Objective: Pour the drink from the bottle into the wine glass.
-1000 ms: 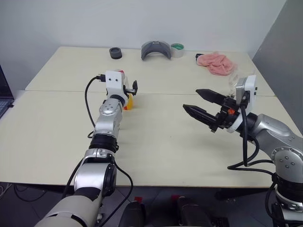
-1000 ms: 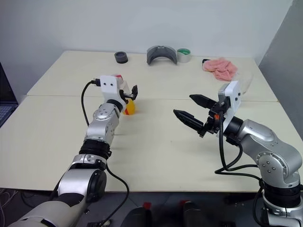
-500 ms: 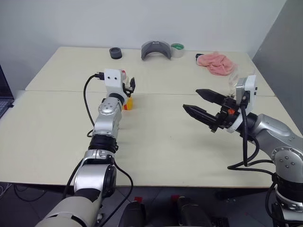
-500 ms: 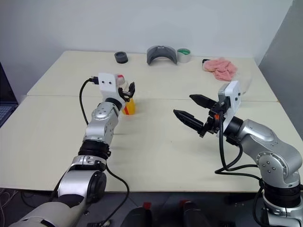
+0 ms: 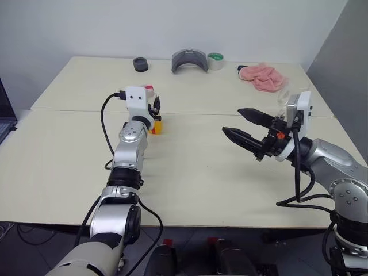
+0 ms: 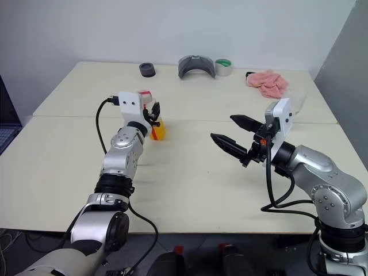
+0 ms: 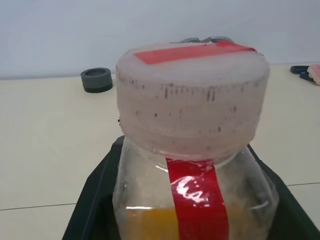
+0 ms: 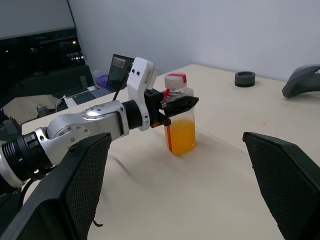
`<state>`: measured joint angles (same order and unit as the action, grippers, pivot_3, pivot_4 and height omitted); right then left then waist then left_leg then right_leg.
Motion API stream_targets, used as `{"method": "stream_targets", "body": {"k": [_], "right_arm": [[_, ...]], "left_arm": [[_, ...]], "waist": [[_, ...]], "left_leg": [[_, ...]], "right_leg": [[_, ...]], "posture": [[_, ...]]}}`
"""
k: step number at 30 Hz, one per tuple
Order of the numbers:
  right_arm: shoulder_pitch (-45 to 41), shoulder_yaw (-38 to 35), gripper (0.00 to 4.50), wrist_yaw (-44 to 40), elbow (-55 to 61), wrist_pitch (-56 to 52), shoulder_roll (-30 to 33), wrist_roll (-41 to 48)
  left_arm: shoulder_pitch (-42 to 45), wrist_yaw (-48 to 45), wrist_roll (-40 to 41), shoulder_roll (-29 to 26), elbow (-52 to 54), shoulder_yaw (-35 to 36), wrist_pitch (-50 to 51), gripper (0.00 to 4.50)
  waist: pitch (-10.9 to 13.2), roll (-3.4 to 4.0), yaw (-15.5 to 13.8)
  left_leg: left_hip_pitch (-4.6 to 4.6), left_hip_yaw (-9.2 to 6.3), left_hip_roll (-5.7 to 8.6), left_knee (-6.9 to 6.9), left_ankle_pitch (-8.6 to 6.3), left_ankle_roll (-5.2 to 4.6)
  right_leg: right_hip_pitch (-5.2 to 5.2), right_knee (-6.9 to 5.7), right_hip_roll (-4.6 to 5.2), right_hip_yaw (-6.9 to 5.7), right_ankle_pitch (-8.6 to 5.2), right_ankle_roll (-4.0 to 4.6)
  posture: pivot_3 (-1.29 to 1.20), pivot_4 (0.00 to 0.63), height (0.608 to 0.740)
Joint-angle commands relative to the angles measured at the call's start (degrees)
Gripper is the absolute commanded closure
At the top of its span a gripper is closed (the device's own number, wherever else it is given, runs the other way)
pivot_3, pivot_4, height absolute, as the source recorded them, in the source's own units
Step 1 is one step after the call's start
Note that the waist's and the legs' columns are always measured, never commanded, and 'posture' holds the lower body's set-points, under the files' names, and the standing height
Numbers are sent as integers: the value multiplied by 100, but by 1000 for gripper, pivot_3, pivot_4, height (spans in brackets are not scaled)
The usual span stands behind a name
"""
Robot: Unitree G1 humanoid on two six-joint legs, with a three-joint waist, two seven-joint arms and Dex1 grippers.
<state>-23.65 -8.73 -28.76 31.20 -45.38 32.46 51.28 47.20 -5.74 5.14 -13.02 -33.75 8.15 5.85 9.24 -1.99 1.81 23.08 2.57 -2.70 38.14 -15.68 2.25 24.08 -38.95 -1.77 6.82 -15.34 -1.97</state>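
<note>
Fingers (image 8: 181, 104) of left end effector (image 8: 177, 106) — against bottle (image 8: 179, 122)

Left gripper (image 8: 176, 104) reaches forward, jaws clamped on the small clear plastic bottle (image 8: 179, 120); right gripper (image 5: 246, 127) hovers, jaws spread wide.

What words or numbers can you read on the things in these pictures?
None can be read.
The bottle: its red strip and its cap show no letters.
The tape roll: too small to tell.
The laptop screen: too blurred to read.
</note>
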Motion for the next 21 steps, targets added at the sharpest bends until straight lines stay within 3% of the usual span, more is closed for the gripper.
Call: {"method": "stream_targets", "body": {"k": [1, 21], "right_arm": [[-39, -46, 0, -22, 144, 110, -5, 55], [-135, -16, 0, -103, 46, 119, 71, -55]], "left_arm": [[29, -7, 4, 6, 271, -11, -31, 2568], [39, -19, 20, -43, 231, 12, 12, 2631]], "waist": [[0, 0, 0], [0, 0, 1]], "left_leg": [[0, 0, 0, 0, 0, 0], [0, 0, 0, 0, 0, 0]], "right_leg": [[0, 0, 0, 0, 0, 0], [0, 0, 0, 0, 0, 0]], "posture": [[0, 150, 740], [0, 150, 740]]}}
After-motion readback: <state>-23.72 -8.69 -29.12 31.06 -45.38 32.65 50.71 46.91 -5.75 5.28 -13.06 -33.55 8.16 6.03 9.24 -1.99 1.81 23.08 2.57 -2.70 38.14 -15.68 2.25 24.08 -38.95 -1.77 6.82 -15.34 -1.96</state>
